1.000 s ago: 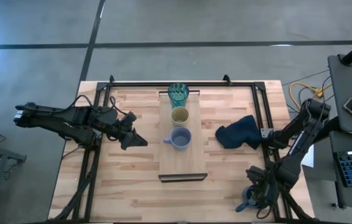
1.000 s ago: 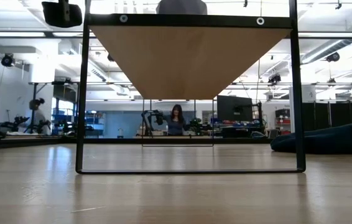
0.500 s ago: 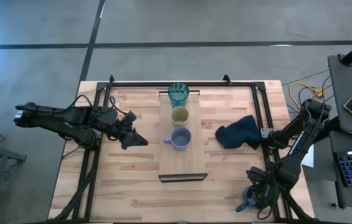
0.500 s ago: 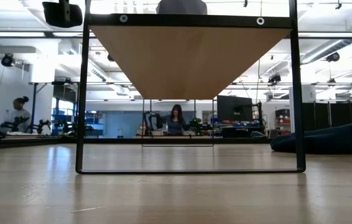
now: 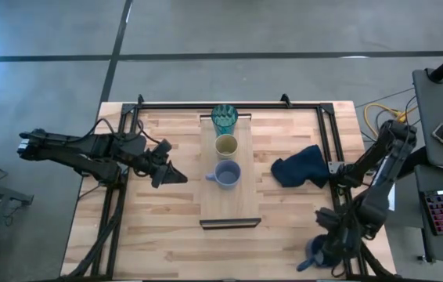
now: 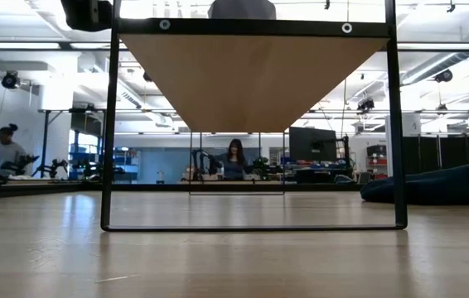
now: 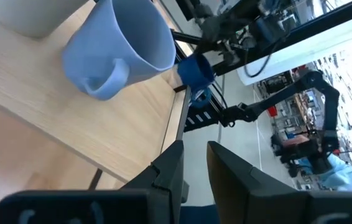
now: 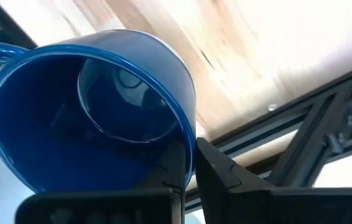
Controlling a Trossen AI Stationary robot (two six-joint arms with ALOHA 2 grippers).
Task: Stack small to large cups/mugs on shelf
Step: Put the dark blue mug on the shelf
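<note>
I have the right pincer (image 8: pixel 188 165) clamped on the rim of the dark mug (image 8: pixel 95 109) off the tabletop's (image 5: pixel 167 235) corner, well apart from the shelf (image 5: pixel 229 207), while my left pincer (image 5: pixel 176 177), fingers slightly apart, waits beside the pale mug (image 5: pixel 227 174).

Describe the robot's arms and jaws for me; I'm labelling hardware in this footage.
Both arms are dark, nearly black, jointed links with bulky joint housings and thin black cables alongside. The left gripper narrows to a pointed pair of flat dark fingers with squared edges. The right gripper has the same matte black, blade-like fingers. No markings are visible.
</note>
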